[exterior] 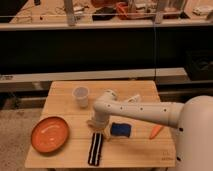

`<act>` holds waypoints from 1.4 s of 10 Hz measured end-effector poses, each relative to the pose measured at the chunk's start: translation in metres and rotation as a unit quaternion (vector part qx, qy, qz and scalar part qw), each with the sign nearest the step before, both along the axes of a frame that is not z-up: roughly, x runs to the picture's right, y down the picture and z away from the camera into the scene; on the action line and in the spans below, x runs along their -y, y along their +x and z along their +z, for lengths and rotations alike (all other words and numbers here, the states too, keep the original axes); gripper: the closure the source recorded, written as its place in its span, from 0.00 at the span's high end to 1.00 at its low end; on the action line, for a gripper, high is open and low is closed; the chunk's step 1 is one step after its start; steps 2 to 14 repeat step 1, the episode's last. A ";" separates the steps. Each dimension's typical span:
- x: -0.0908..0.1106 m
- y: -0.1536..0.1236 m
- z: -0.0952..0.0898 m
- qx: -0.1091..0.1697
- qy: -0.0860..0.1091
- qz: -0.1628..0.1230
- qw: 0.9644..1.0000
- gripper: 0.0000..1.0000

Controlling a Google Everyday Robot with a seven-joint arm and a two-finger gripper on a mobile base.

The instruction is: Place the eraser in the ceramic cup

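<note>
So the eraser is lying flat on the wooden worktop, near the front edge — a long black bar with two white stripes, its long side pointing roughly front to back. The gripper sits right over its far end, at the tip of the white arm that reaches in from the right. The jaws are spread, but I honestly can't tell whether they're touching the eraser at all; that end of the arm is just a pale blob from this angle.

The ceramic cup stands upright further back on the worktop, a bit to the left of the gripper and well apart from the eraser. I can't see anything in it.

Other stuff around: a shallow orange plate at the front left, a small blue thing just right of the gripper, and something orange and pointed — maybe a carrot — further right, near the robot's body.

Progress-wise I'd say this is early going. The eraser looks not yet lifted, so the grab, the carry to the cup and the drop are all left to do. The tricky bit, I reckon, is that the bar is a lot longer than the cup is wide, so it'd have to go in end-first and will probably stick out and lean on the rim.
</note>
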State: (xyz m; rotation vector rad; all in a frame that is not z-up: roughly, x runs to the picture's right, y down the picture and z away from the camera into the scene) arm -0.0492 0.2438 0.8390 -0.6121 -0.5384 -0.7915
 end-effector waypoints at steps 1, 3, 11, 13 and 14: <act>0.000 0.000 0.000 0.000 0.000 0.000 1.000 0.80; 0.000 0.000 0.000 0.000 0.000 0.000 1.000 0.80; 0.000 0.000 0.000 0.000 0.000 0.000 1.000 0.80; 0.000 0.000 0.000 0.000 0.000 0.000 1.000 0.80; 0.000 0.000 0.000 0.000 0.000 0.000 1.000 0.80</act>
